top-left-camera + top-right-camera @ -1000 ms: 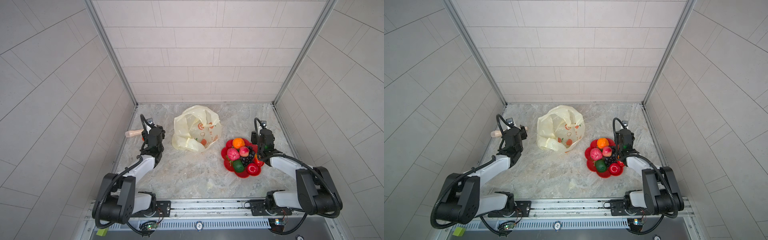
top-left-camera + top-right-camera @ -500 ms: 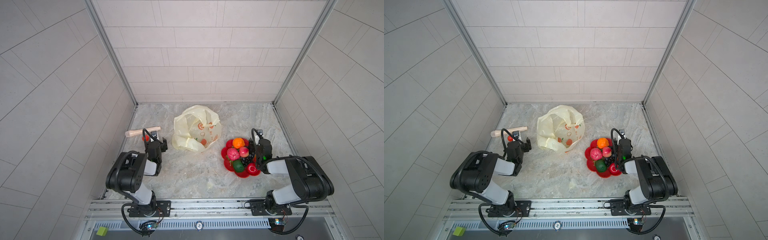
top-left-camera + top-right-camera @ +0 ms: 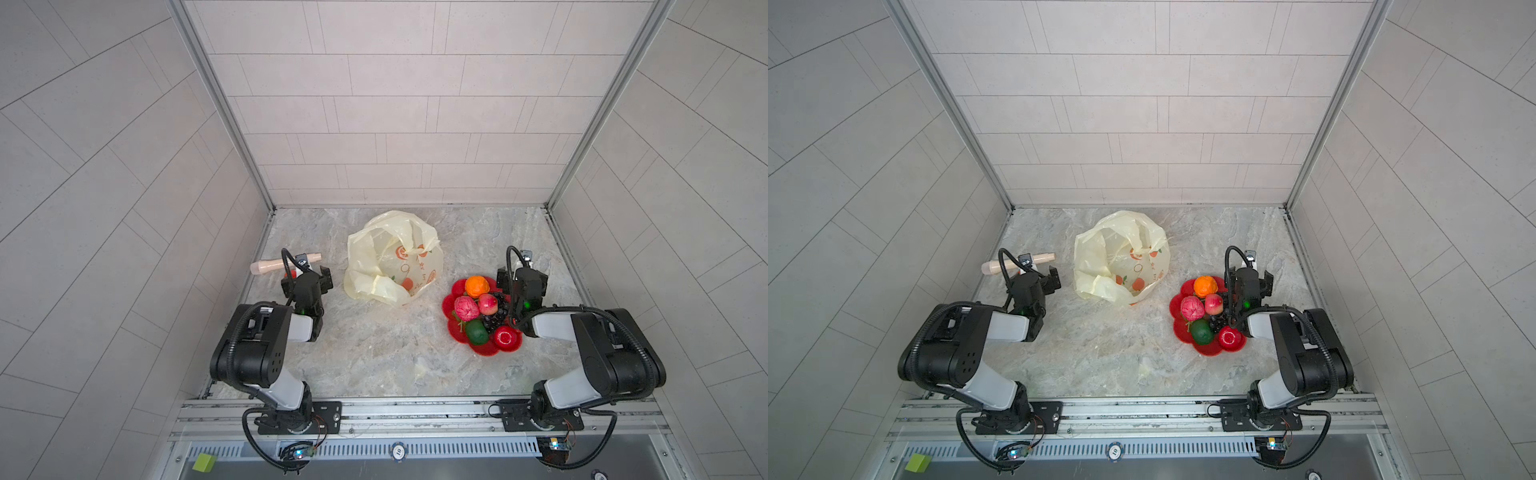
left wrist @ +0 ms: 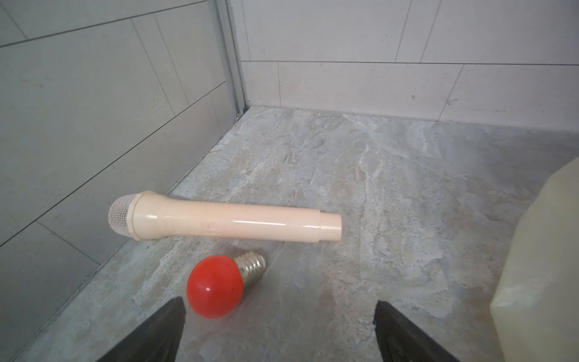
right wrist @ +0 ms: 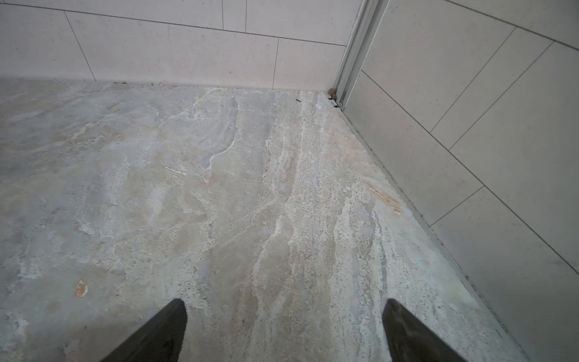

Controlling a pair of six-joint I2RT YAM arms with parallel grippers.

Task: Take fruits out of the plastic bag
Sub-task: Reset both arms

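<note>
The pale-yellow plastic bag point(image 3: 392, 259) lies crumpled at the middle back of the table, and its edge shows in the left wrist view point(image 4: 545, 250). The fruits sit piled on a red plate point(image 3: 484, 352) to its right: an orange point(image 3: 476, 286), a pink wrinkly fruit point(image 3: 466, 308), a peach point(image 3: 488, 304), dark purple grapes point(image 3: 496, 319), a green oval fruit point(image 3: 476, 331) and a red round fruit point(image 3: 505, 336). My left gripper point(image 4: 279, 308) is open and empty, left of the bag. My right gripper point(image 5: 283, 308) is open over bare table, just right of the plate.
A beige toy microphone point(image 4: 219, 221) and a small red bulb with a metal screw base point(image 4: 216, 285) lie by the left wall, just ahead of my left gripper. Tiled walls close in the left, back and right sides. The right wall point(image 5: 470, 141) stands near my right gripper.
Both arms have folded back toward the front rail, and both grippers have opened wider. The bag, the plate and the fruits have not moved.
</note>
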